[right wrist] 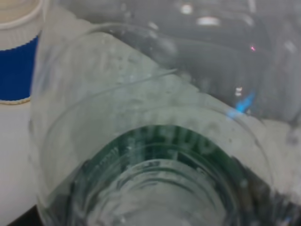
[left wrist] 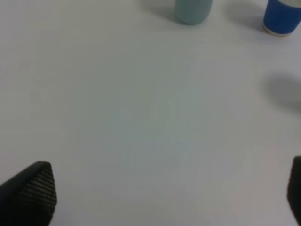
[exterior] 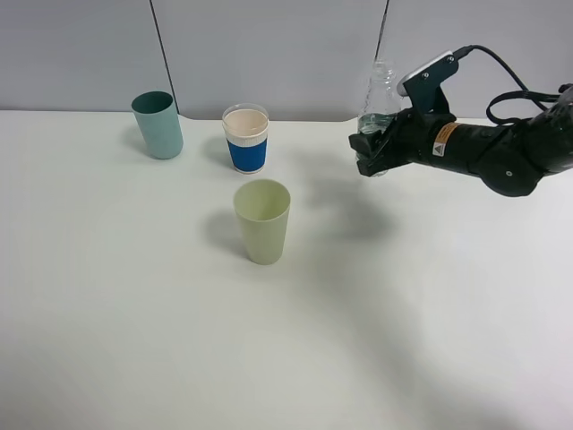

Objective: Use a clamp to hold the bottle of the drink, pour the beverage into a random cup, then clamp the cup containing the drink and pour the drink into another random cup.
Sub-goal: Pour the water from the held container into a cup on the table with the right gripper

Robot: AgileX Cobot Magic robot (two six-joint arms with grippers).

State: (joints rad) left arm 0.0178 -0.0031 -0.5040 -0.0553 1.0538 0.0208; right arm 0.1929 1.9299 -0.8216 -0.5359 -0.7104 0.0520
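A clear plastic bottle [exterior: 378,98] is held upright above the table at the back right, and my right gripper [exterior: 374,150] is shut around its lower body. The right wrist view is filled by the bottle [right wrist: 155,141] seen close up. Three cups stand to its left: a teal cup [exterior: 158,125], a blue-and-white paper cup [exterior: 246,139] and a pale green cup [exterior: 263,220] nearer the front. My left gripper [left wrist: 164,193] is open over bare table, with one fingertip [left wrist: 33,190] dark at the frame's corner. It does not appear in the exterior high view.
The white table [exterior: 403,340] spreads wide in front of the cups. A grey wall runs along the back edge. The left wrist view also catches the teal cup [left wrist: 192,10] and the blue cup [left wrist: 282,18]; the blue cup [right wrist: 16,61] shows beside the bottle in the right wrist view.
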